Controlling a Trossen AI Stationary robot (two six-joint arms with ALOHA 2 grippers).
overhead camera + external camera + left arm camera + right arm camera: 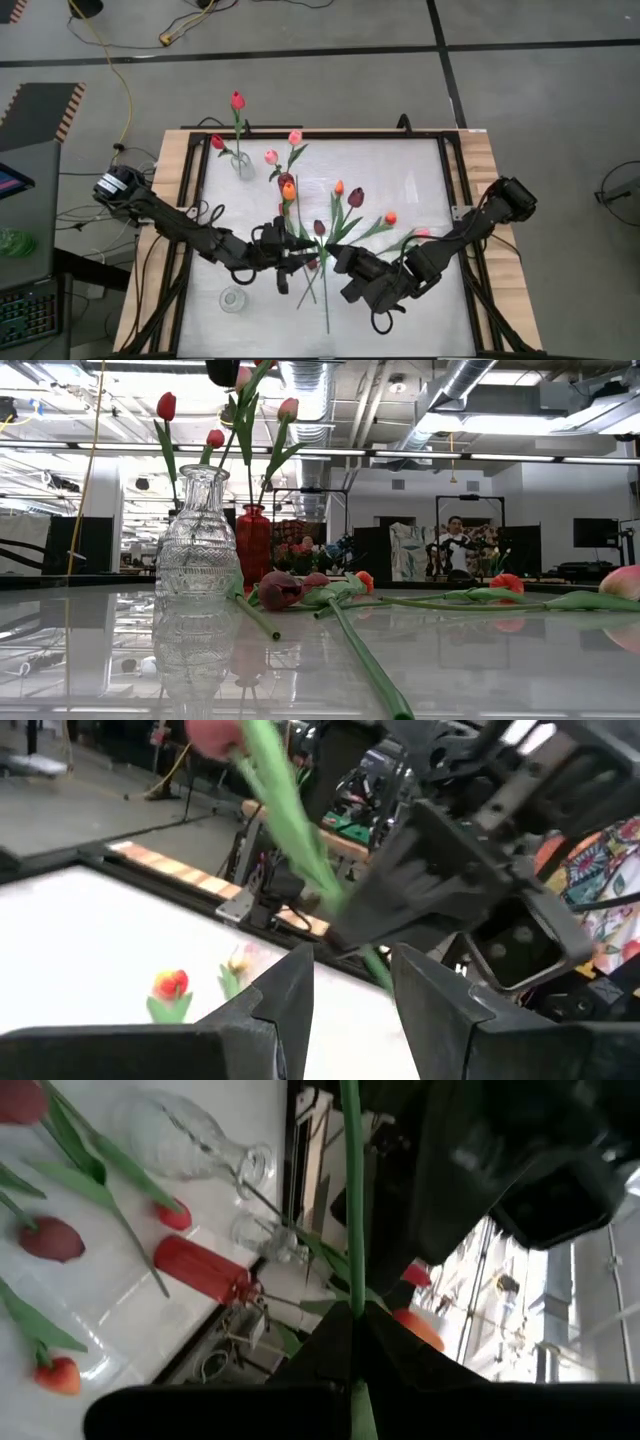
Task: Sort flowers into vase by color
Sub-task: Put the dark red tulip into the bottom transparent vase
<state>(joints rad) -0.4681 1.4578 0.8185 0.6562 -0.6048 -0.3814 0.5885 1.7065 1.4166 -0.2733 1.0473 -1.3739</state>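
Far left on the counter (420,180), near its back edge, a clear glass vase (242,165) stands upright with red tulips (237,101) in it, and a second, larger clear vase (232,298) stands near the front edge. A red vase (252,545) also shows in the low view, though whether it holds any stems cannot be told. Moving right, the left pincer (350,985) sits over the middle of the counter with its fingers apart, a green stem running in the gap just beyond them. Next to it the right pincer (355,1320) is clamped on the stem (351,1200) of a tulip held up off the surface, so the two arms look to be meeting over one flower. Further right, loose flowers (350,205) lie flat and fanned out, heads in orange, maroon and pink, some stems crossing. These tulips look light and slender, with stems that probably flex and heads that are soft, so a hold on mid-stem, clear of the leaves, seems safest. Open counter remains on the right and along the front, but the arms are crowded at the centre, and the glass vases look easy to tip if a stem or a link brushes them.
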